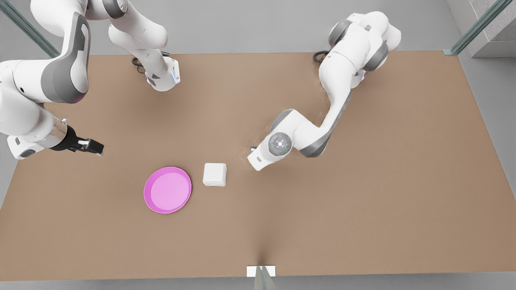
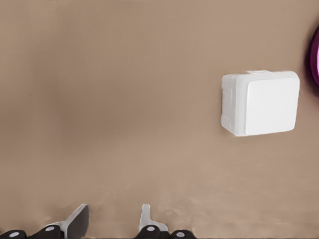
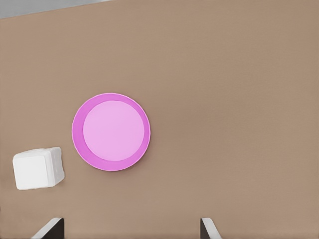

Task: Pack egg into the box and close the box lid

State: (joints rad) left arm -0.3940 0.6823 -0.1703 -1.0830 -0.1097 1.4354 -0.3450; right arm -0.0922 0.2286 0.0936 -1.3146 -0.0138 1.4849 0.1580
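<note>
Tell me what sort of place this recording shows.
Likely a simulated lab workcell: two robot arms stand at a plain brown table on grey floor, with a pink plate and a shut white box laid out.

The box (image 1: 214,174) is sitting on the counter (image 1: 363,201), just beside the plate (image 1: 167,189), toward the front view's right.

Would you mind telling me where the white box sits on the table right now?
In the front view the box, lid shut, sits near the table's middle, just to the front view's right of the pink plate without touching it.
</note>
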